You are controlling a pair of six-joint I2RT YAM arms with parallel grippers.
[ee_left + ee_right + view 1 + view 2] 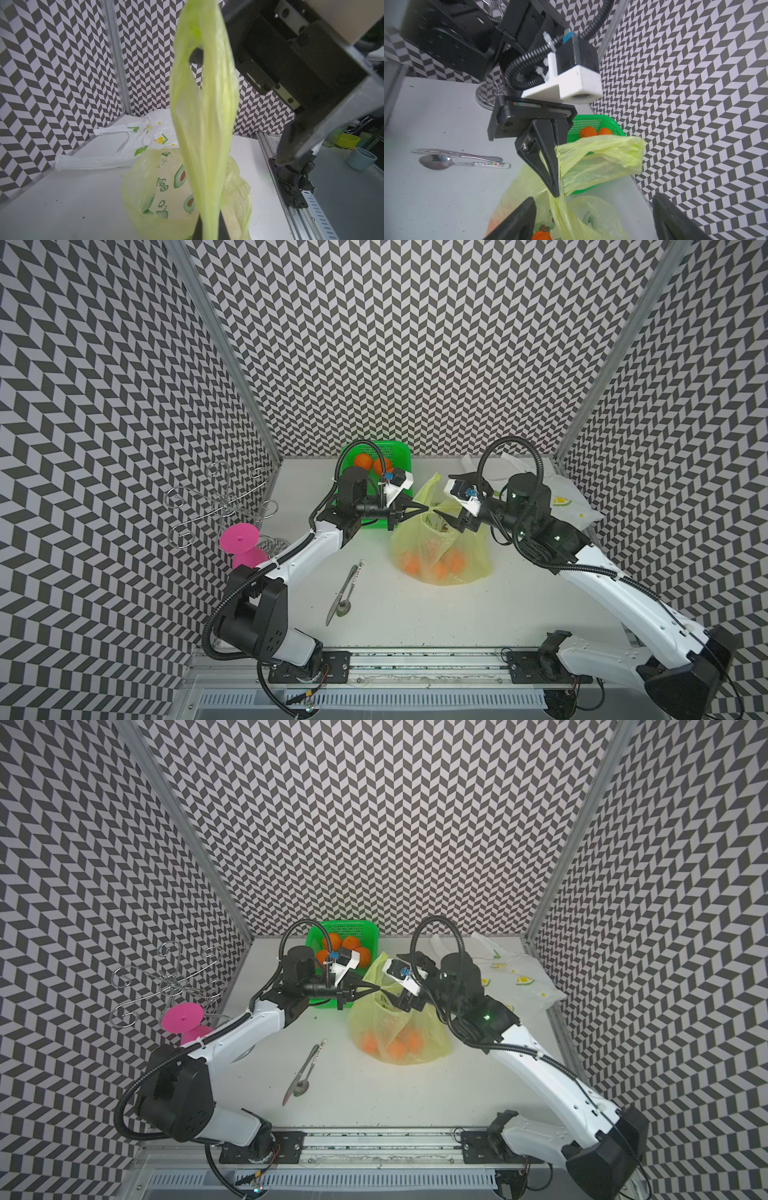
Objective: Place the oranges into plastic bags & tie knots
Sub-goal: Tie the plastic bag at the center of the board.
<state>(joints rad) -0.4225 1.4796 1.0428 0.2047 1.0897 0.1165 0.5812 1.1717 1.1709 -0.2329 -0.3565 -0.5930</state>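
Chevron walls point(415, 344) ringed a white table point(457, 614). Near its middle stood the yellow bag point(440, 556) with oranges point(411, 564) inside; others lay in the basket point(401, 450) behind it. The left gripper point(556, 187) was clamped on the bag's raised handle point(591, 158). The right gripper point(593, 199) had its fingers wide apart above the bag's mouth, holding nothing. A white bag point(569, 502) lay flat near the back right corner.

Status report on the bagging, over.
Left gripper shut on yellow-green bag handle; right gripper open beside it. Oranges inside bag, more in green basket. No knot visible. Spoon, knife lie apart from bag.
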